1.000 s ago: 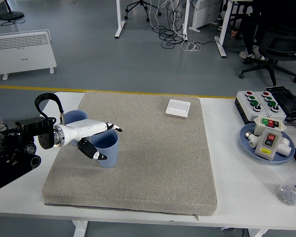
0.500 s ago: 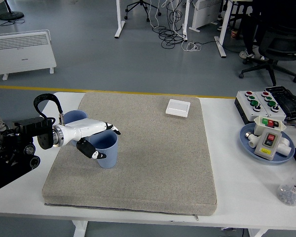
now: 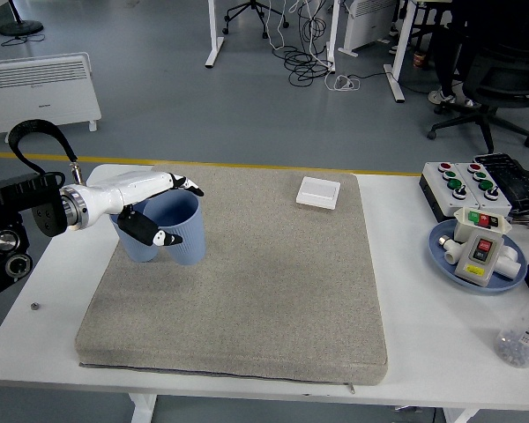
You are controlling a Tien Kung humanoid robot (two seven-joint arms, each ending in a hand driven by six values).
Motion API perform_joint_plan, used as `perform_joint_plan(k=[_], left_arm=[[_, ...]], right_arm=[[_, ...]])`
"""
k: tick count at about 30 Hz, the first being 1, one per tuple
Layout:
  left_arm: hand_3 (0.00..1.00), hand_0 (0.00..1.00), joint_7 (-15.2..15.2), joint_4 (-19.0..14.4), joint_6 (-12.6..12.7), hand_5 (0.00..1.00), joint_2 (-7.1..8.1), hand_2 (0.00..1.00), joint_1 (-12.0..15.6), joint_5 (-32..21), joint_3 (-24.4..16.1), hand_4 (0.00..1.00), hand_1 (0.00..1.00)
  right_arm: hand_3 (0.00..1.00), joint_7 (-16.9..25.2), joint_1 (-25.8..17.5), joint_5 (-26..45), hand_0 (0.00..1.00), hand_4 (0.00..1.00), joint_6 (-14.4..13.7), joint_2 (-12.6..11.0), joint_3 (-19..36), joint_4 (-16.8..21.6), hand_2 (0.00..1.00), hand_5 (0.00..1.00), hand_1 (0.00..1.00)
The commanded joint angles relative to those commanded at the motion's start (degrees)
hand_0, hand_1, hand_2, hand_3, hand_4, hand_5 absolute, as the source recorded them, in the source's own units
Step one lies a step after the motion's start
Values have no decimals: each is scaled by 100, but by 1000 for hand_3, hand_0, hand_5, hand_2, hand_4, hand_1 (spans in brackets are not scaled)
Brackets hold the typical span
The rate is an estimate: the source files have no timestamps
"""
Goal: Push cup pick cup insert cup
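Head view: my left hand [image 3: 150, 211] is clamped on the blue cup [image 3: 178, 229], fingers over the rim, thumb against the near wall. I read the cup as lifted and tilted, mouth up and leaning away from me (hard to be sure whether its base is clear of the grey mat [image 3: 247, 291]). A second blue cup [image 3: 134, 242] sits just behind and left of it, mostly hidden, at the mat's left edge. That is the relation that counts: target cup directly beside the held one, toward my wrist, mouths both upward. Insertion, I judge, needs a higher lift first, then a short carry left over the second cup, then down. Right hand not visible.
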Motion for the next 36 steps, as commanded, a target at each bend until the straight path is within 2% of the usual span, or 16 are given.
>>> perform_joint_plan(k=[3,8,12,16,20,23,36], left_arm=[[432,570,241,-172,-136,2,189,478,-100,-131,-351,330,489],[425,570,239,34,-156,2,227,476,-279,-144,-450,330,484],[427,572,177,380,-137,2,151,474,-436,-13,-283,325,485],[427,572,22,960,-98,2,-23,474,-612,30,-4,325,485],[421,574,-44,1437,-74,2,-146,472,-679,74,74,321,482],[421,574,-82,1676,-62,2,-188,472,-718,171,129,321,482],[421,581,-152,2026,-52,2,-311,475,-848,197,562,318,489]], right_arm=[[579,-3,6,4,676,106,-4,-9,2,0,592,551,587],[579,-9,12,15,676,106,-5,-17,-14,0,591,551,587],[579,-16,13,27,676,106,-6,-19,-31,0,591,550,587],[579,-16,21,38,676,106,-7,-24,-53,0,591,550,587],[579,-5,30,48,676,106,-13,-30,-53,0,588,550,586],[579,-1,38,49,676,106,-14,-36,-56,0,588,550,586],[579,7,44,52,676,108,-21,-41,-63,0,584,549,585]])
